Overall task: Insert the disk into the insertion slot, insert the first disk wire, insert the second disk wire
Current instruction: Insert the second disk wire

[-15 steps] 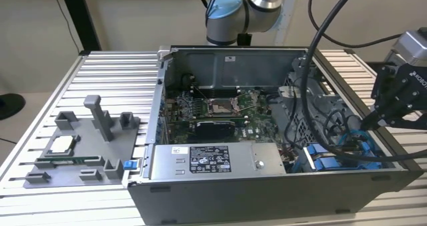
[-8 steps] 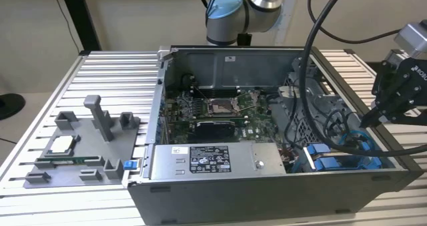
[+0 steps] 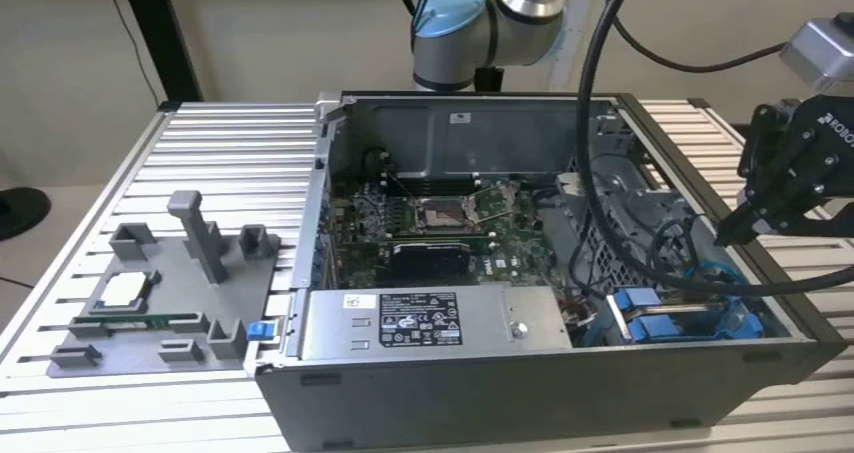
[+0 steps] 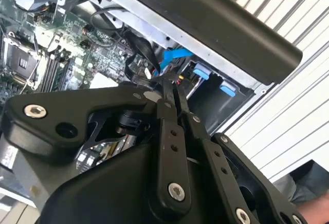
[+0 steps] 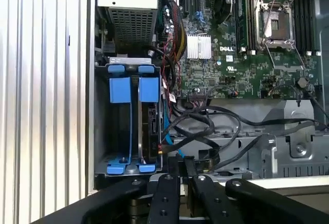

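First wrist view, your gripper (image 5: pixel 184 163) w/ fingers pinched together, hovering just over case edge, insertion slot (image 5: pixel 131 126) w/ blue tabs sitting just beside it.

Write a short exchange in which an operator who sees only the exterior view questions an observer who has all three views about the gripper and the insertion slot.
Operator: The gripper hangs over the case at the exterior view's right. What is below it?
Observer: In the first wrist view its tips sit by a bundle of black wires, beside the insertion slot.
Operator: What marks the slot?
Observer: Paired blue tabs at both of its ends, and a blue cable running alongside.
Operator: Are the fingers open?
Observer: The second wrist view shows them closed together. I cannot tell whether a wire is pinched between them.
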Available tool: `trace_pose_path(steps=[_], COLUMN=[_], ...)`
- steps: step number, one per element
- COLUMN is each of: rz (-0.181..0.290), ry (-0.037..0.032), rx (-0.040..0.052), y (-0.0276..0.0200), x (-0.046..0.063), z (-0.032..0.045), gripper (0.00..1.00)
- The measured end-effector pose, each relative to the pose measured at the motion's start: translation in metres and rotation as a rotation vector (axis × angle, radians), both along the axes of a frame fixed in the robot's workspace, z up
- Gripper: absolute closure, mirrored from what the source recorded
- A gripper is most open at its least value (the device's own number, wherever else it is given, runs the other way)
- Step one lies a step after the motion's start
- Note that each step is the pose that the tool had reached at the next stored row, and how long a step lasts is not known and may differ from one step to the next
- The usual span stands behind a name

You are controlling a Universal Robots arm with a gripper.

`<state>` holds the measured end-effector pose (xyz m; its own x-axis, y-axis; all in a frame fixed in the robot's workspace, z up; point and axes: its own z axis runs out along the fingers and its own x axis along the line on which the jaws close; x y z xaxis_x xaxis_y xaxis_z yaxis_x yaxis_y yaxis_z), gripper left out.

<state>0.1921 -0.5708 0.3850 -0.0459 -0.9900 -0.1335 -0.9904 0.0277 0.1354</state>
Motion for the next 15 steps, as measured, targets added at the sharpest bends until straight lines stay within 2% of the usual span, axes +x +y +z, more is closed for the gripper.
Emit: trace_pose_path(steps=[8, 15], rz=[0.0, 0.0], ry=[-0.0209, -0.0314], rx=[0.0, 0.0001], y=[-0.0011, -0.0041], x=[-0.026, -0.043], z=[0.0033, 0.0036], gripper=[1.0, 1.0])
